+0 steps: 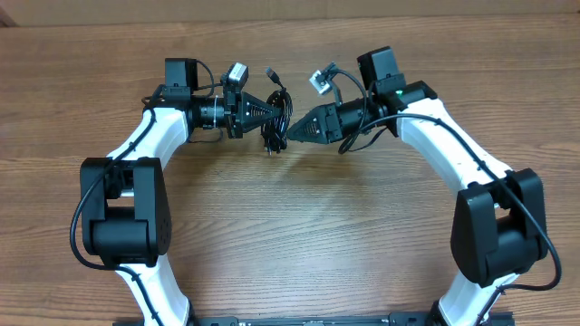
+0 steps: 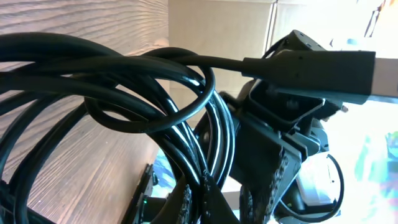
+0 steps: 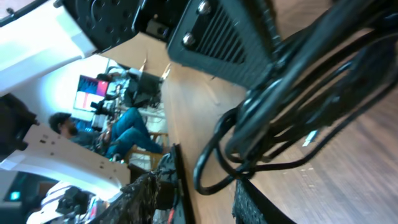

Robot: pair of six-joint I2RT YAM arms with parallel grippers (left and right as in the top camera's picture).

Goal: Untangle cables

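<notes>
By my judgement the untangling has barely begun. The cables (image 1: 276,116) sit as one dark bunch between my two arms, over the far middle of the surface (image 1: 299,235), and no cord lies apart from the rest. I cannot tell whether the bunch clears the wood or rests on it. In the left wrist view the loops cross over and under each other, with one loop threaded round several strands. All of the separating is left to do.

The left jaws are closed tight on the bunch from its left side. The right jaws meet it from the right. A loop lies close by them in the right wrist view, but I cannot tell whether they grip it or only stand partly open around it.

The cords are thin and round, with a glossy black sheath that catches the light. They look limp and fall into soft curves rather than kinks. One ends in a plug (image 2: 311,67) with a squared, matte black moulded body, stiffer-looking than the cord. The surface is pale, matte wood grain.
</notes>
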